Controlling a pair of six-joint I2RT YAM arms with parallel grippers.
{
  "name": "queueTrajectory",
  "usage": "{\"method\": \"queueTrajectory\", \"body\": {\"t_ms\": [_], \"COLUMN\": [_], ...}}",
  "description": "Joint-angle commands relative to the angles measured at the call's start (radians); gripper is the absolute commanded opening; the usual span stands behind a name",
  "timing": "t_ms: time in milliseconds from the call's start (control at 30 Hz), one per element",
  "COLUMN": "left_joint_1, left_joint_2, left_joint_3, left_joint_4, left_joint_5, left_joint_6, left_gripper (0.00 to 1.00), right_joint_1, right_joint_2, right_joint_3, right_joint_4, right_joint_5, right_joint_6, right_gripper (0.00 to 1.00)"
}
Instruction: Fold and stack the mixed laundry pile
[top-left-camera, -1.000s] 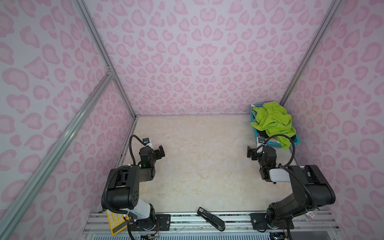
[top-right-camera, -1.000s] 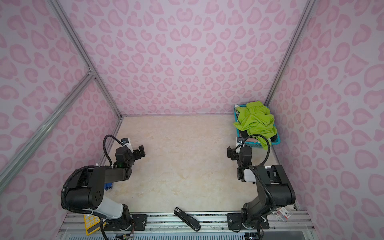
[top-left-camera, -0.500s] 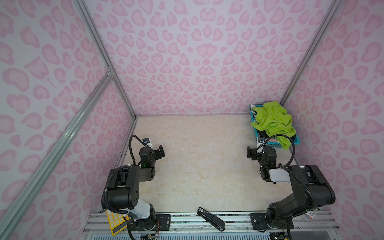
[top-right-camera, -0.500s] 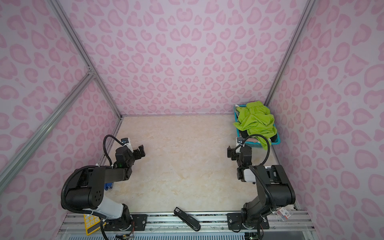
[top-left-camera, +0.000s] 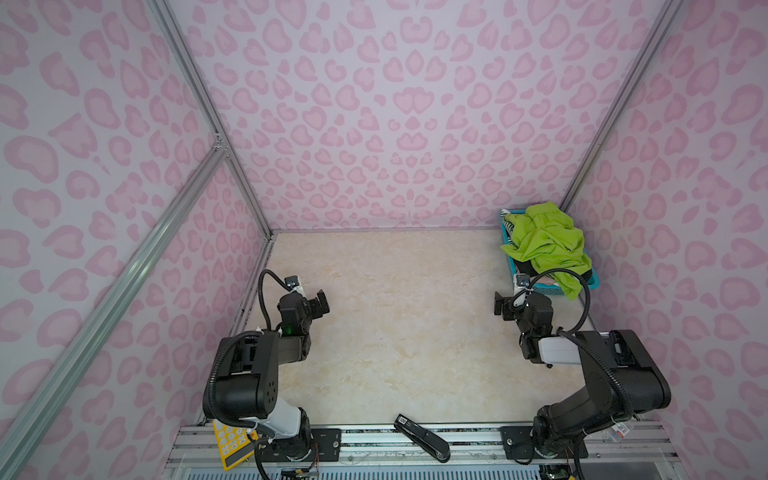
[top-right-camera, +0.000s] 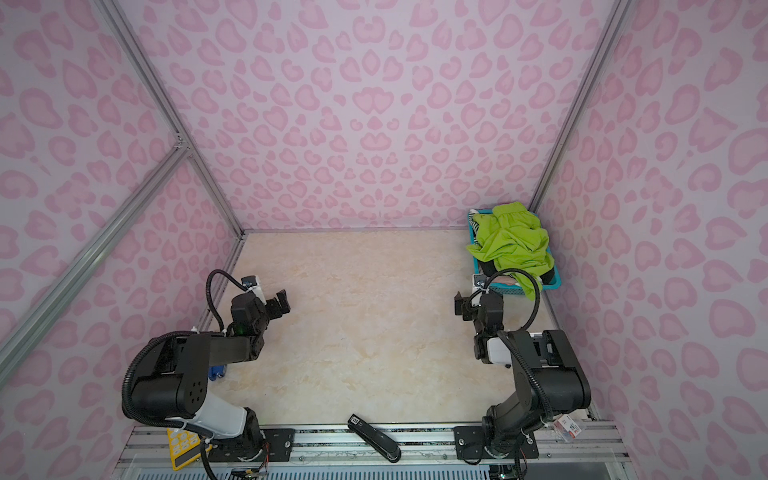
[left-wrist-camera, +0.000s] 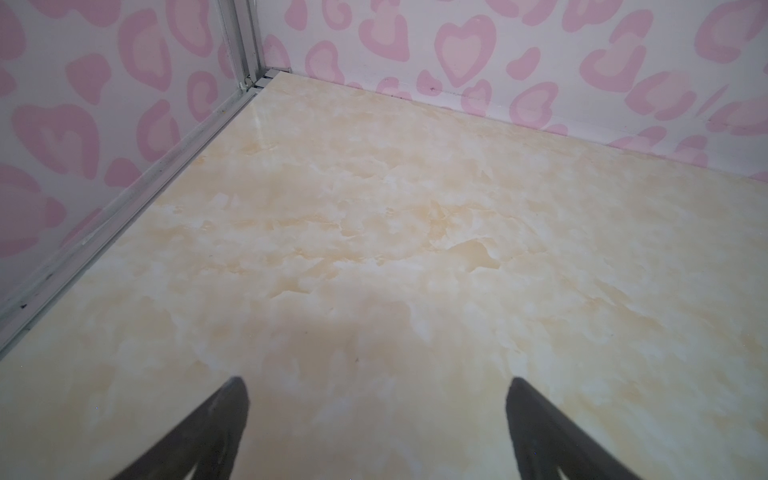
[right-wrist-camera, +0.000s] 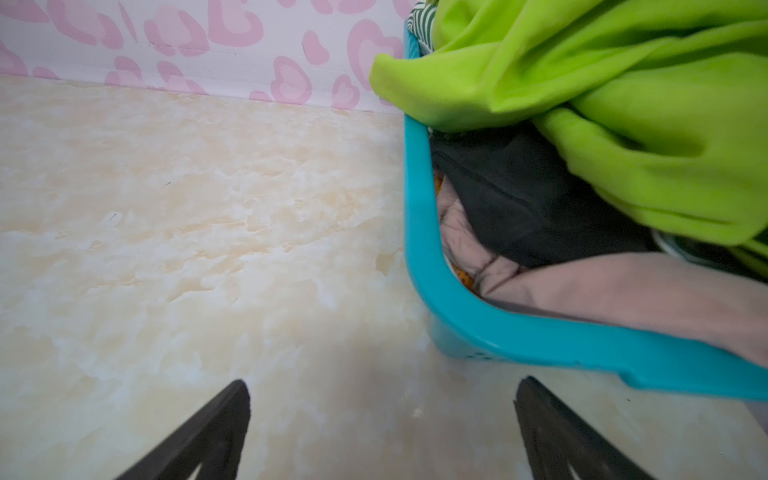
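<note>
The cream, marble-patterned tabletop (top-left-camera: 395, 324) (top-right-camera: 365, 332) (left-wrist-camera: 374, 249) (right-wrist-camera: 187, 208) carries a teal plastic basket (top-left-camera: 550, 289) (top-right-camera: 505, 291) (right-wrist-camera: 419, 208), which stands flat in the far right corner. Well apart from the basket, at the near edge, a black stapler (top-left-camera: 422, 436) (top-right-camera: 374, 442) lies mostly on the aluminium rail (top-left-camera: 469, 434) (top-right-camera: 424, 436). Far left of the basket, beside the side wall, sits a small blue object (top-right-camera: 216, 371), too small to identify.

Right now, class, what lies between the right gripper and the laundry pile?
From the right gripper: bare tabletop, then the teal basket rim, then the laundry pile (right wrist view).
</note>
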Motion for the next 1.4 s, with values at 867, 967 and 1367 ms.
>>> {"method": "queueTrajectory", "body": {"t_ms": [867, 967, 1367], "left_joint_1": [-0.196, -0.234, -0.363], "left_joint_2": [-0.443, -0.453, -0.502], "left_joint_3": [0.419, 0.433, 0.435], "left_joint_4": [-0.872, -0.898, -1.007], "left_joint_5": [-0.119, -0.078, -0.035], "left_joint_6": [-0.112, -0.123, -0.155], "left_gripper": [0.98, 0.98, 0.99], "right_joint_1": [-0.121, -0.177, -0.218], "right_joint_2": [-0.138, -0.035, 0.25], "right_joint_3": [0.846, 0.939, 1.124], "right_joint_4": [-1.272, -1.299, -1.287], "right_joint_5": [0.103, 0.004, -0.168], "right_joint_6": [0.168, 0.205, 0.278], "right_gripper": [0.86, 0.82, 0.68]}}
